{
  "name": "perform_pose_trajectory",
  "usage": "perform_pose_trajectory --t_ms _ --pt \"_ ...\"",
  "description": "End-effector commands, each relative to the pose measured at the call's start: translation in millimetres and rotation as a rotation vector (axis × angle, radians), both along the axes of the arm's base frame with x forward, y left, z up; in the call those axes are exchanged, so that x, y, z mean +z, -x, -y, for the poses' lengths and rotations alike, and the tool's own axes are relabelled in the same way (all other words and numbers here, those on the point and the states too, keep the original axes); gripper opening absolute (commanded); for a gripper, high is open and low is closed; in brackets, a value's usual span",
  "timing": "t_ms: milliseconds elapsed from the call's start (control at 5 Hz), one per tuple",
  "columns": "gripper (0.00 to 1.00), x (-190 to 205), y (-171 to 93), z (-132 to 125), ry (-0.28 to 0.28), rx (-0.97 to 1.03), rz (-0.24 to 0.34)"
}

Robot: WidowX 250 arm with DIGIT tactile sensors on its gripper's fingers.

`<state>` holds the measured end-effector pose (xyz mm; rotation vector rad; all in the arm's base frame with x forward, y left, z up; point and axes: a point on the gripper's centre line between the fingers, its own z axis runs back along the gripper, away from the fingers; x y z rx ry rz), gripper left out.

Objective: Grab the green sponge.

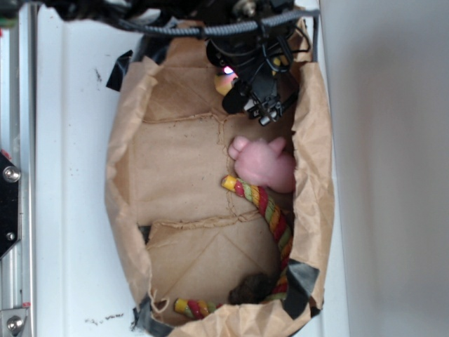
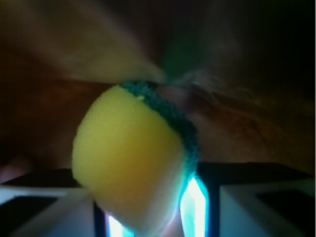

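The green sponge [image 2: 131, 163] fills the wrist view: a yellow foam block with a thin dark green scouring layer along its right edge. Its lower end narrows where it sits pinched between the two fingers of my gripper [image 2: 150, 217], which is shut on it. In the exterior view a bit of the yellow sponge [image 1: 224, 83] shows at the top of the paper-lined box, just left of the black gripper [image 1: 242, 95]. The gripper body hides most of it.
The box walls of crumpled brown paper [image 1: 123, 175] ring the area. A pink plush toy [image 1: 265, 163] lies just below the gripper. A red-yellow-green striped rope [image 1: 270, 210] curves down the right side to the bottom, past a dark fuzzy lump [image 1: 251, 288].
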<state>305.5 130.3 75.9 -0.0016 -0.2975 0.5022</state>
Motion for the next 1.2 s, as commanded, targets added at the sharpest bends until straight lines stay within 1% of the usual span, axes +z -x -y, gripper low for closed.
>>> perform_pose_trajectory --t_ms 0,200,400,600,800,1000 --pt "0.0 57 6 11 -0.072 -0.089 0.105" --pt "0.0 60 8 33 -0.098 -0.143 0.094" --pt "0.0 67 14 49 -0.079 -0.24 0.065" --pt "0.0 74 19 60 -0.062 -0.311 0.046" --pt "0.0 84 29 79 -0.053 -0.419 -0.001" --pt "0.0 91 40 89 -0.027 -0.5 -0.035"
